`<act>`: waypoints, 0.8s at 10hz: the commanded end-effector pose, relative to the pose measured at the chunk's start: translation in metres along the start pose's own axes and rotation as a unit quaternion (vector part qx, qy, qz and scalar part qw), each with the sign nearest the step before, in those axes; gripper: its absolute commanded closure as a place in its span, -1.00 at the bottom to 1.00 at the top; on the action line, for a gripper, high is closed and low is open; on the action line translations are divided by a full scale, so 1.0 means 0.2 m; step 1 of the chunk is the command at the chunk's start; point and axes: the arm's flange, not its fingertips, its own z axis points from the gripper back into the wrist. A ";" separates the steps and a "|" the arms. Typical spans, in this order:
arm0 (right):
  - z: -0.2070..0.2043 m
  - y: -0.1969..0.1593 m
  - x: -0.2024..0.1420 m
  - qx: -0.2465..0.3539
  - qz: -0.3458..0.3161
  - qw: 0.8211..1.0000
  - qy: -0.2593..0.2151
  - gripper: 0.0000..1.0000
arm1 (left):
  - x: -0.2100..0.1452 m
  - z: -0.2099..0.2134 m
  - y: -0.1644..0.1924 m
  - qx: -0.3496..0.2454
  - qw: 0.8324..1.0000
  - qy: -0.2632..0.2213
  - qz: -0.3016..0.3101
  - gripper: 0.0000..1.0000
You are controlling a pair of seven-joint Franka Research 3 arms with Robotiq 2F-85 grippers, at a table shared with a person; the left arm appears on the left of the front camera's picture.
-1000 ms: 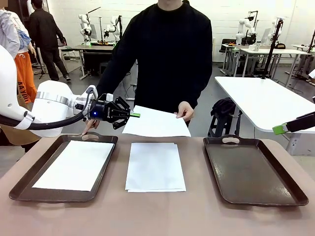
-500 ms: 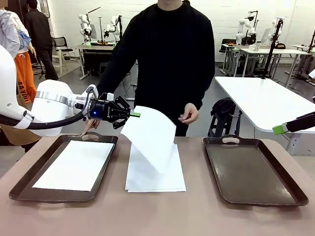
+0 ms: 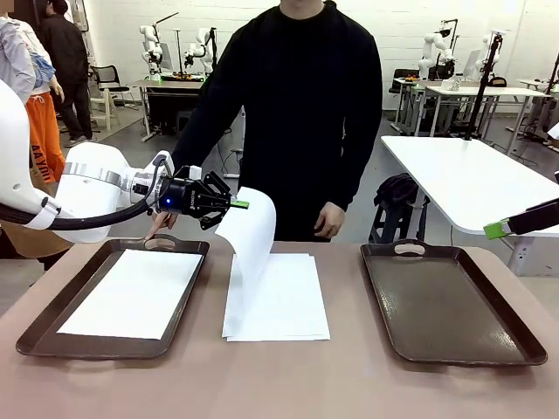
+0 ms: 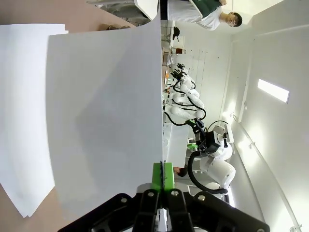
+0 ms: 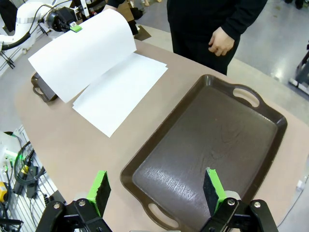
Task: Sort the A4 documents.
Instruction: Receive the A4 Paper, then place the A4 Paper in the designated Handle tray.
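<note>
- Front view: fixed at the robot's edge of the tan counter, facing the person across it.
- Left wrist view: rolled sideways, close against a plain white paper sheet.
- Right wrist view: high, looking down on a dark brown rectangular handled tray; the front view shares tray and sheet.

On tan table, dk brown L tray is set at 9 o'clock, R tray at 3 o'clock; person in blk top is seen at 12 o'clock.
</note>
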 end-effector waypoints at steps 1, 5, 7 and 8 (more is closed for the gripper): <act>-0.01 -0.01 0.00 0.009 -0.002 1.000 -0.004 -1.00 | 0.00 0.00 0.00 0.000 1.000 -0.007 0.001 1.00; -0.01 -0.01 0.00 0.009 -0.002 1.000 -0.004 -1.00 | 0.00 0.00 0.00 0.000 1.000 -0.007 0.001 1.00; -0.01 -0.01 0.00 0.009 -0.002 1.000 -0.004 -1.00 | 0.00 0.00 0.00 0.000 1.000 -0.007 0.001 1.00; -0.01 -0.01 0.00 0.009 -0.002 1.000 -0.004 -1.00 | 0.00 0.00 0.00 0.000 1.000 -0.007 0.001 1.00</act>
